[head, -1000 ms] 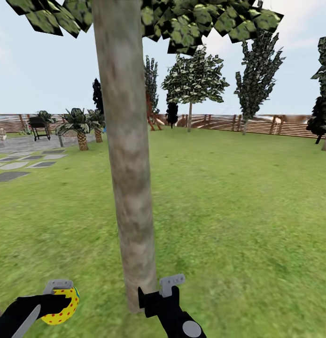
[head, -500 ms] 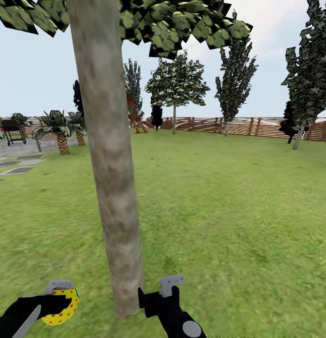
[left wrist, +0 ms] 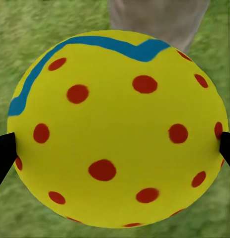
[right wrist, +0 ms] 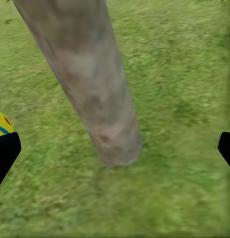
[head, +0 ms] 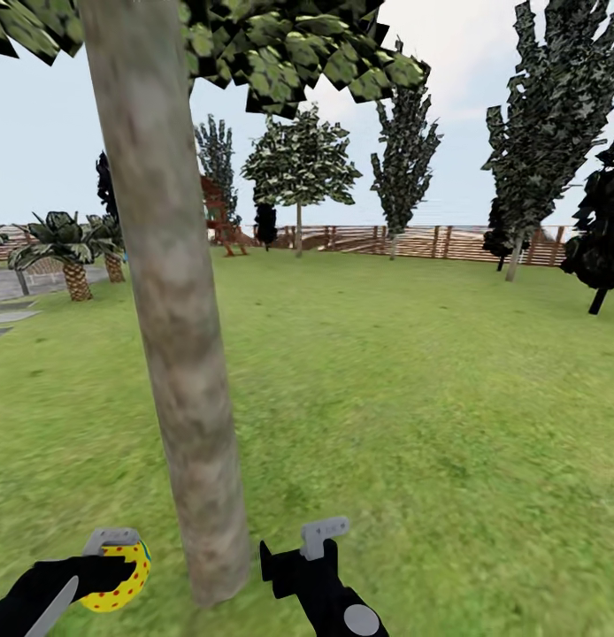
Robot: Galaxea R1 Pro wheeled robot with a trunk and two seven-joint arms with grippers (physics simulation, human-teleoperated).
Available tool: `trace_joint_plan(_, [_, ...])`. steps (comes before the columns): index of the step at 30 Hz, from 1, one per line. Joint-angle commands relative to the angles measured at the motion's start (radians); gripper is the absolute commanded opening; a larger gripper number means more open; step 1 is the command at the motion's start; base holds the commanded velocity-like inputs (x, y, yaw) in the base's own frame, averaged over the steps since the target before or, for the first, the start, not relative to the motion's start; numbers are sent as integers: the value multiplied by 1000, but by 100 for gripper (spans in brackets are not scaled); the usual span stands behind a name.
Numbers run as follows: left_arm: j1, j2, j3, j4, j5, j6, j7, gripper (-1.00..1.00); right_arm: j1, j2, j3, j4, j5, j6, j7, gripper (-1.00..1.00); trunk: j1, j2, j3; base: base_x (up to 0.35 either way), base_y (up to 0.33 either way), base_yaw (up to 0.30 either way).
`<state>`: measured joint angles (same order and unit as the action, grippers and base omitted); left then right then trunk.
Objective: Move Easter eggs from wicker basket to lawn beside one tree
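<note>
yellow easter egg (left wrist: 117, 134) with red dots and a blue zigzag sits between the two fingers of the left gripper (head: 112, 566), which is clenched on it, above the lawn (head: 413, 398). the tree (head: 170, 336) trunk stands just beyond this gripper, its base near on the grass. the right gripper (head: 320, 544) is on the other side of the trunk, its fingers spread wide with nothing between them.

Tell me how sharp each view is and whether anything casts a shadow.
Head view: trunk and grass look soft, lighting flat, no clear shadows. Left wrist view: egg fairly crisp, grass behind blurred. Right wrist view: trunk and grass smeared.
</note>
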<state>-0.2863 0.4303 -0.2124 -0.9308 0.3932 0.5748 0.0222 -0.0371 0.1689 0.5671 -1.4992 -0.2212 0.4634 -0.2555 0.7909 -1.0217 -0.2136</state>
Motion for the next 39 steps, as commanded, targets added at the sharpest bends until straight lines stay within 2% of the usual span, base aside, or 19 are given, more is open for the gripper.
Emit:
trace_joint_plan(1, [-1,1,-2,-1,4,4,1,-100,-1,0,2,-1,-10,3,-10,100,4,-8,-3,-8,0,-224])
trace_joint_plan(13, [-1,-5,-2,4,3,4,2,-100,-1,0,2,-1,-10,3,-10,100,50,-92,-27,-258,0,-224])
trace_joint_plan(23, [-1,-5,-2,4,3,4,2,-100,-1,1,3,-2,-9,3,-10,100,88,-162,-54,-32,0,-115])
trace_joint_plan(29, [-1,-6,-2,3,4,4,3,-100,-3,0,1,-2,-69,4,-10,100,111,-204,-77,-126,0,-2])
trace_joint_plan(39, [-1,-10,-2,2,3,4,4,-100,-4,0,0,-1,-78,10,-16,100,150,-274,-117,-60,0,0])
